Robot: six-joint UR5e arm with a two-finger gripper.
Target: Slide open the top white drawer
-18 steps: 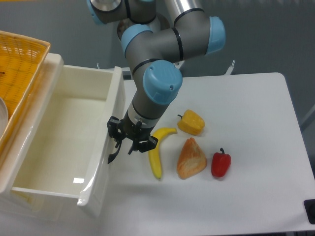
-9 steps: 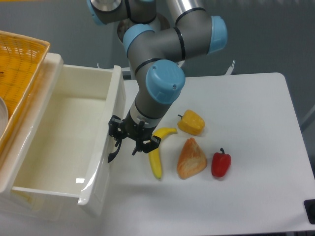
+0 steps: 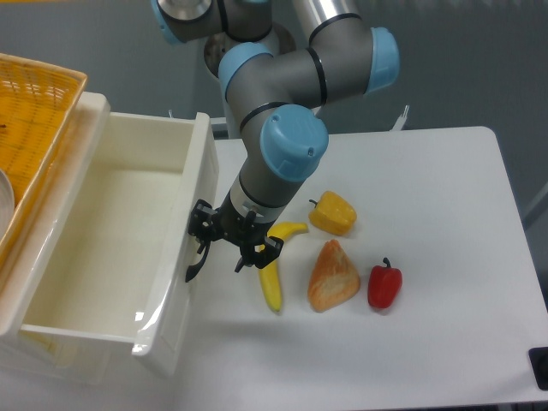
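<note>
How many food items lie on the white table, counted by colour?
Yellow: 2, the banana and the yellow pepper
Red: 1, the red pepper
Orange-brown: 1, the bread piece
Total: 4

On the white bench [image 3: 445, 214] lie a banana [image 3: 276, 267], a yellow pepper [image 3: 333, 213], a bread piece [image 3: 332, 276] and a red pepper [image 3: 384, 284], close together. A yellow woven basket [image 3: 34, 120] sits at upper left.
</note>
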